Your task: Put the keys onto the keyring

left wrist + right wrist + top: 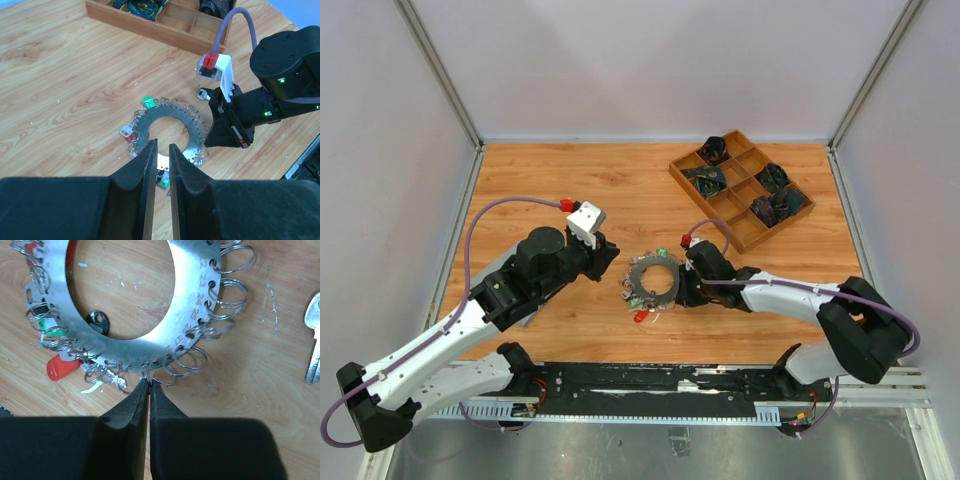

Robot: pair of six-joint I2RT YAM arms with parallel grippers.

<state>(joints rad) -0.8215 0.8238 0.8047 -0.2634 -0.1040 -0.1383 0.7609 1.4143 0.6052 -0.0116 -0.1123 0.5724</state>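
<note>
The keyring [642, 272] is a flat silver ring plate with many small split rings, lying mid-table. It also shows in the left wrist view [150, 120] and the right wrist view [130, 347]. Keys with a red tag [60, 367], a green tag [50, 325] and a black tag [97, 321] hang at its edge. A loose silver key [313, 340] lies beside it. My right gripper [149, 382] is shut on a small split ring at the plate's rim. My left gripper [163, 146] hovers left of the ring, its jaws a narrow gap apart and empty.
A wooden compartment tray [675, 170] with dark items stands at the back right; it also shows in the left wrist view [165, 31]. The right arm's wrist [260, 105] lies close against the keyring's right side. Metal frame posts stand at the table's corners.
</note>
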